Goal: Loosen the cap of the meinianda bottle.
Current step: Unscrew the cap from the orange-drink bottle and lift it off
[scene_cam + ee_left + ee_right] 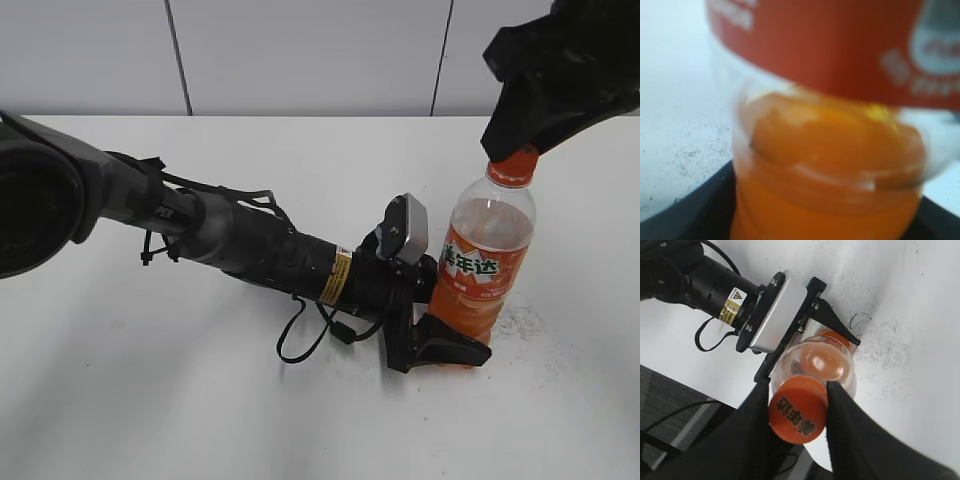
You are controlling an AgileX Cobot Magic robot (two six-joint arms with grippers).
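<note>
The meinianda bottle [484,265] stands upright on the white table, right of centre, with orange drink and an orange label. My left gripper [440,345] is shut on the bottle's base; the left wrist view shows the bottle [830,165] filling the frame, blurred, between the black fingers. My right gripper [512,150] comes down from the upper right and is shut on the orange cap [799,414], which has dark characters on top. In the exterior view only the cap's lower edge and neck ring [513,168] show under the fingers.
The left arm [250,245] lies low across the white table [150,400] from the left, with a black cable looping beneath it. Grey scuff marks [880,345] are on the table near the bottle. A white panelled wall stands behind.
</note>
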